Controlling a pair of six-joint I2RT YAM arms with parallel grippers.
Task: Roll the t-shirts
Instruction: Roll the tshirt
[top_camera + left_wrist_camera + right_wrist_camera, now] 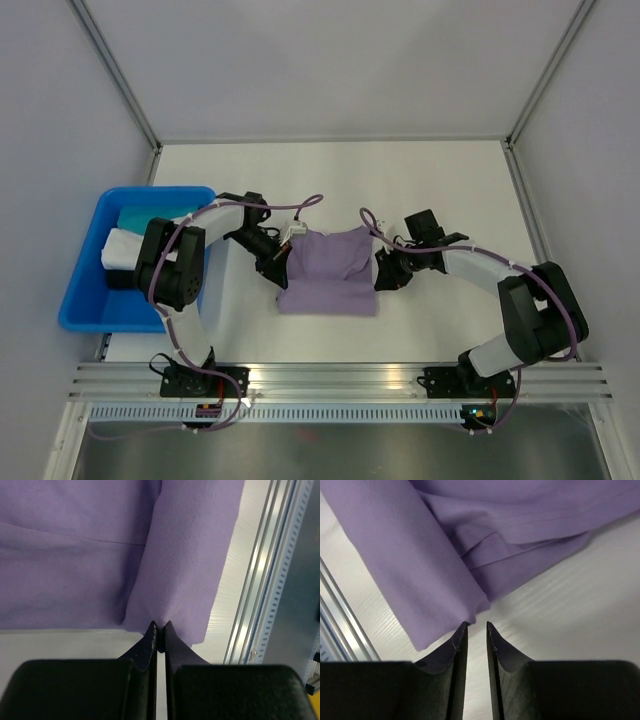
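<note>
The lavender t-shirt [330, 272] lies folded into a rough rectangle in the middle of the table, with a thicker rolled band along its near edge. My left gripper [284, 280] is at the shirt's left near corner. In the left wrist view the left gripper [160, 625] is shut on a pinch of the t-shirt [100, 555] fabric. My right gripper [378, 276] sits at the shirt's right near corner. Seen from the right wrist, that gripper [476, 624] stands slightly open with bare table between its fingers; the t-shirt [420, 555] edge touches only the left fingertip.
A blue bin [80, 290] stands at the table's left edge, holding a teal cloth [140, 215] and a white cloth [120, 247]. An aluminium rail [340, 375] runs along the near edge, close to the shirt's rolled band.
</note>
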